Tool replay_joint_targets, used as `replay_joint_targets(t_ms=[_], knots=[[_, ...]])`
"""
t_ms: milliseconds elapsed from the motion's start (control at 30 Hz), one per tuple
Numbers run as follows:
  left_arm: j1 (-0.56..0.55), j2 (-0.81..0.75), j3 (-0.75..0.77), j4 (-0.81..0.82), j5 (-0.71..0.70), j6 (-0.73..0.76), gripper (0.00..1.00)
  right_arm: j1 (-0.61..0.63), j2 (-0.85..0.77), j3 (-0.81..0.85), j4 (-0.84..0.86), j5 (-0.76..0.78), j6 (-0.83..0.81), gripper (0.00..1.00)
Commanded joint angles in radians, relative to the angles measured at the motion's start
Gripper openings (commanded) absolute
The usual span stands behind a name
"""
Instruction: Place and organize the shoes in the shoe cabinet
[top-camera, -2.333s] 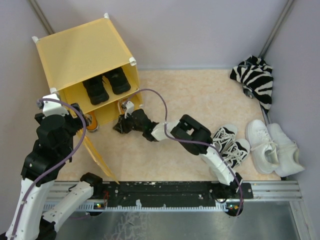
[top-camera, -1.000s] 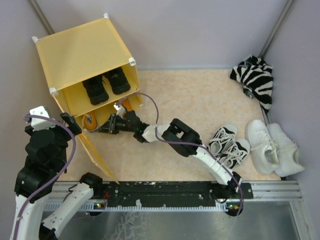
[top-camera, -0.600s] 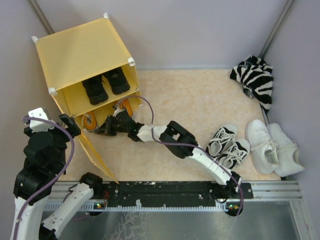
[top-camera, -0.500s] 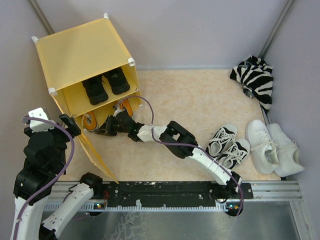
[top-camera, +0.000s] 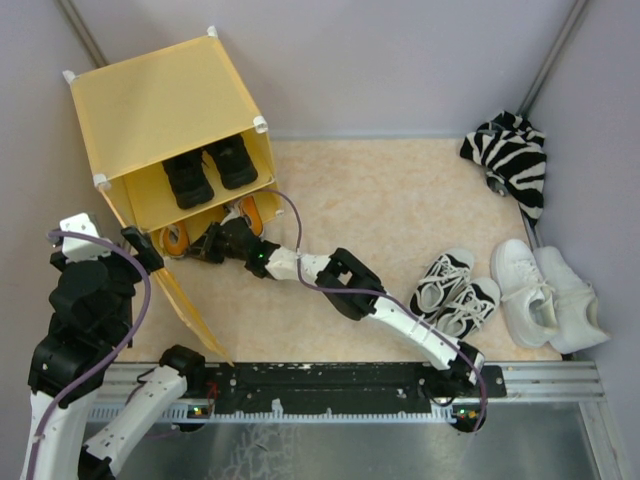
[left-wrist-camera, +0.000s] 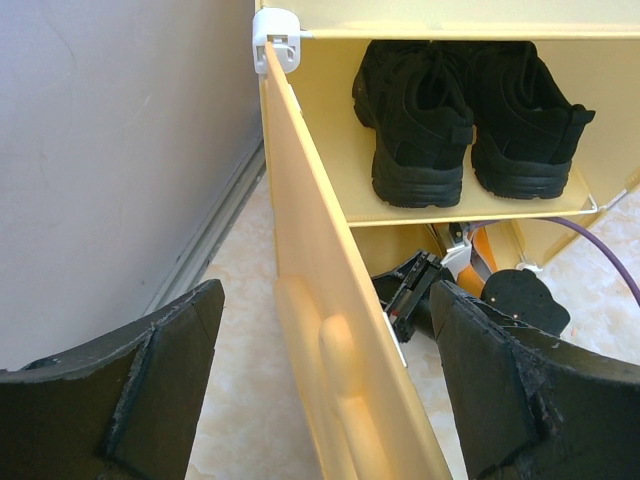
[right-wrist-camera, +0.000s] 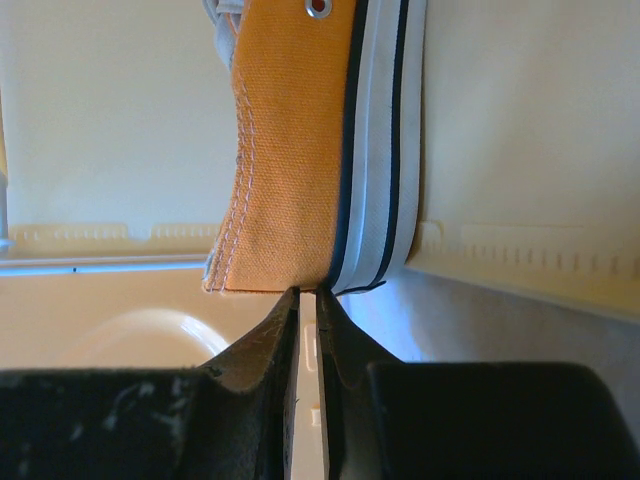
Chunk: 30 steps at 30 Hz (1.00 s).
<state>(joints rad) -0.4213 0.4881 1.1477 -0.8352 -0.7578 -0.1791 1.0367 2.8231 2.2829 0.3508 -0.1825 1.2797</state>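
right pincer (right-wrist-camera: 307, 293) pressed nearly together, the stitched orange canvas sneaker (right-wrist-camera: 285, 140) with its striped rubber heel at its tips; left pincer (left-wrist-camera: 325, 305) spread wide astride the smooth yellow plastic cabinet door (left-wrist-camera: 300, 215).

shoe cabinet (top-camera: 160, 100): smooth plastic | orange sneaker (right-wrist-camera: 290, 150): woven canvas | black shoes (left-wrist-camera: 420, 110): matt

The sandy table (top-camera: 400, 200) had the big yellow shoe cabinet (top-camera: 160, 110) sitting at its far left corner. The black-and-white sneakers (top-camera: 452, 290) lay near the right side, the white sneakers (top-camera: 550, 295) just beside them, and a stripy cloth (top-camera: 510, 155) in the far right corner
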Motion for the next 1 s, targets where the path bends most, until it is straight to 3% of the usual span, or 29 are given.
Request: replay_joint_targets(t_ms=[0, 200, 467, 733, 967], knots=[[-0.002, -0.017, 0.033, -0.001, -0.005, 0.014, 0.90, -0.048, 0.057, 0.052, 0.085, 0.124, 0.059, 0.12], [-0.002, -0.019, 0.040, -0.005, -0.014, 0.020, 0.90, -0.065, -0.029, -0.076, 0.276, 0.122, 0.072, 0.12], [-0.002, -0.012, 0.041, -0.002, -0.008, 0.011, 0.90, -0.067, -0.014, 0.022, 0.169, 0.032, 0.042, 0.12], [-0.001, -0.035, 0.002, 0.029, 0.003, 0.018, 0.90, -0.027, -0.286, -0.413, 0.359, -0.023, -0.024, 0.20], [-0.001, -0.072, -0.038, 0.053, 0.027, 0.013, 0.90, 0.014, -0.482, -0.660, 0.367, -0.069, -0.125, 0.31]])
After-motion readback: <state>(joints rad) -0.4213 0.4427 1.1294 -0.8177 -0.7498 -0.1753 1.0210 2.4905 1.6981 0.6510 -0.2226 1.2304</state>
